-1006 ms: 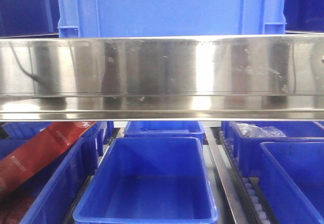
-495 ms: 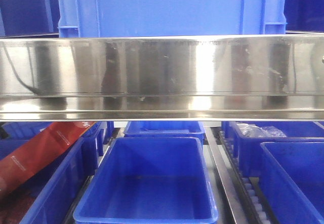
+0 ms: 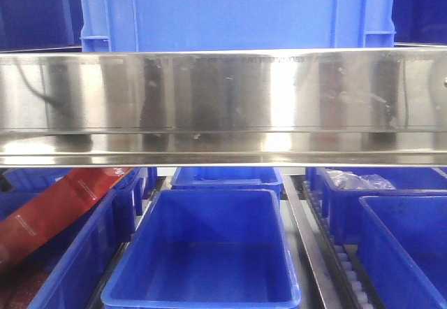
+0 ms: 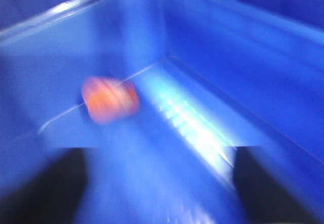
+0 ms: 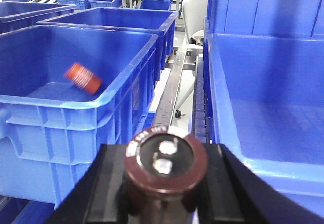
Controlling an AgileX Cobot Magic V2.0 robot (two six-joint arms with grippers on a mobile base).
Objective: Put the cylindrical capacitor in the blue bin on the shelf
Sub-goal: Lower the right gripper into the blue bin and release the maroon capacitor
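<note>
Background, front view: stainless shelf (image 3: 223, 106) is spanning the picture with its broad mirror-like front rail, and a large blue crate (image 3: 237, 8) is sitting on the tier above it.
Lower tier, front view: an open-topped centre bin (image 3: 202, 253) is standing under the rail, between roller tracks (image 3: 349, 270); a red packet (image 3: 49, 211) is leaning out of the bin to its left, and a clear plastic bag (image 3: 356, 180) is lying in a bin at the right.
Only in the front view: the rail, the crate, the packet and the bag are showing here alone.
Left wrist view: everything is smearing with blur; an orange capacitor (image 4: 110, 100) is showing inside a blue bin (image 4: 228, 57), near the wall-and-floor corner. Whether it is touching the floor I cannot tell.
Left tool (image 4: 159, 193): its two dark fingers (image 4: 45, 188) are standing spread wide at the bottom corners, with only bin floor between them.
Right wrist view: the same orange capacitor (image 5: 82, 77) is appearing tilted and blurred inside the left-hand blue bin (image 5: 76, 102); a second bin (image 5: 273, 107) is standing to the right across a roller track (image 5: 174, 82).
Right tool (image 5: 166, 183): it is pinching a brown capacitor (image 5: 166, 158) between its black fingers (image 5: 106, 183), the terminal end facing the camera, outside both bins.
</note>
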